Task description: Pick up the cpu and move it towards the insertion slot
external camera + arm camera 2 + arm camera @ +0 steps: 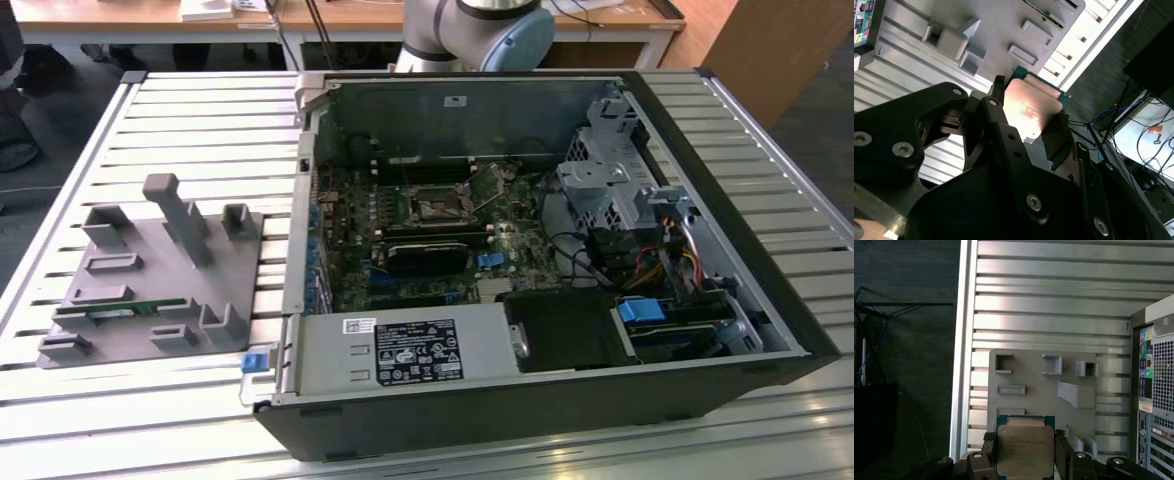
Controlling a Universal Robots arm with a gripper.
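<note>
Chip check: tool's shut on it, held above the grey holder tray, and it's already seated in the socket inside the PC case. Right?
Not seated. Both wrist views show the chip held in the tool above the grey holder tray, outside the PC case. In the exterior view the socket sits without it.

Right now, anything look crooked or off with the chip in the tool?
Nothing stands out. The chip sits square between the tool's fingers in both wrist views, held by opposite edges above the grey holder tray. No visible damage. The socket in the open computer case looks unobstructed.
</note>
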